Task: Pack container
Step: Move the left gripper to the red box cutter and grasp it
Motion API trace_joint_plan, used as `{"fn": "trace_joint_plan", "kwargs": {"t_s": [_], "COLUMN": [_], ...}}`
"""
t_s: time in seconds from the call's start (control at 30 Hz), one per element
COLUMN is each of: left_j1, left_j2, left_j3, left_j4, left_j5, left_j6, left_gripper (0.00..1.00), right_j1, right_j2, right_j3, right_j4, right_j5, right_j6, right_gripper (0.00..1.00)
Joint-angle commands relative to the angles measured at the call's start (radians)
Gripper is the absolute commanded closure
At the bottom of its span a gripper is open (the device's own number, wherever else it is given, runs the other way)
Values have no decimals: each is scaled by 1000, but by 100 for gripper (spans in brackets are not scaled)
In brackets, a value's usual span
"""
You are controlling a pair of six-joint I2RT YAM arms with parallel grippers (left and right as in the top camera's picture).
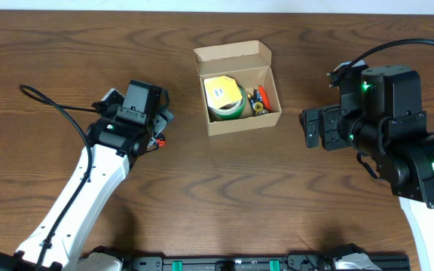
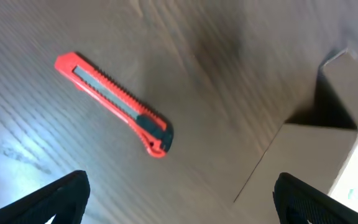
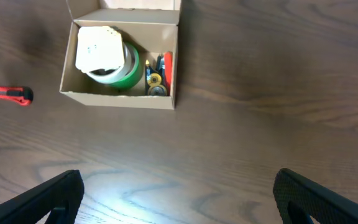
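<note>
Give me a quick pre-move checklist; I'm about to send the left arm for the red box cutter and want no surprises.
1. Lid of the cardboard box open: ok.
2. The red box cutter lying free on the table, outside the box: ok.
3. Open, empty left gripper: ok.
4. Cutter centred under the left gripper: not ok; it lies ahead and off to one side.
5. Open, empty right gripper, clear of the box: ok.
6. Room left beside the green tape roll and small items: cannot tell.
</note>
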Motion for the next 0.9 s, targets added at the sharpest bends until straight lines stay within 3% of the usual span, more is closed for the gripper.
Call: {"fn": "trace_joint_plan", "kwargs": {"t_s": [0.0,0.1,0.2,0.37,0.87], "left_j1": [5,5,8,31,76], "left_j2": [5,14,48,161,418], "left_j3": [-2,-2,-2,-2,-2], "left_j4": [6,-13,-103,-117,80], "left_j5": [-38,-19,-59,-40,74], "left_j6": [-37,-91,-299,-441,-618], "left_gripper": [5,5,5,5,4], "right_j1": [-4,-4,-4,-4,-4], "right_j2": [0,0,0,0,0], "right_j3": [1,1,1,1,1], "right_j4": [-1,-2,-1,-2,-1], "right_j5": [7,7,7,7,7], "right_j6": [-14,-14,-14,-14,-14], "right_gripper": [1,1,1,1,1]}}
